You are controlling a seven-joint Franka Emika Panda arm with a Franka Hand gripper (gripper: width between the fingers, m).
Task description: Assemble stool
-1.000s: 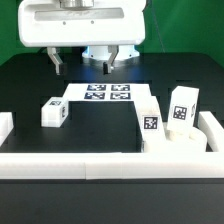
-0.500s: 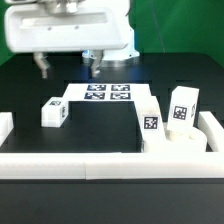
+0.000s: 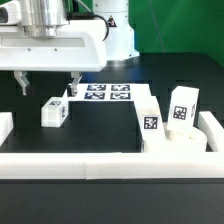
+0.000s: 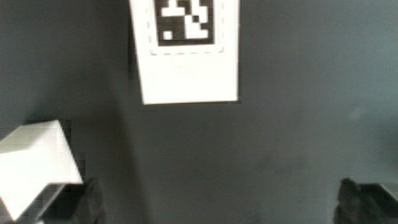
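Note:
My gripper [image 3: 48, 86] is open and empty, its fingers [image 3: 22, 84] spread wide above the black table. It hangs just above and behind a short white stool leg [image 3: 54, 112] with a tag, lying at the exterior view's left. In the wrist view the dark fingertips [image 4: 64, 204] frame bare table, and a corner of the marker board shows beside one finger. At the right, a second leg [image 3: 149, 118] lies long beside the round seat [image 3: 182, 142]. A third leg [image 3: 182, 106] stands upright on the seat.
The marker board [image 3: 106, 93] lies flat behind the middle of the table; its end shows in the wrist view [image 4: 187, 55]. Long white bars edge the front [image 3: 100, 164], the right [image 3: 211, 127] and the left [image 3: 5, 125].
The gripper has moved from behind the marker board toward the exterior view's left and forward, coming lower over the lying leg. It stays open. The parts have not moved.

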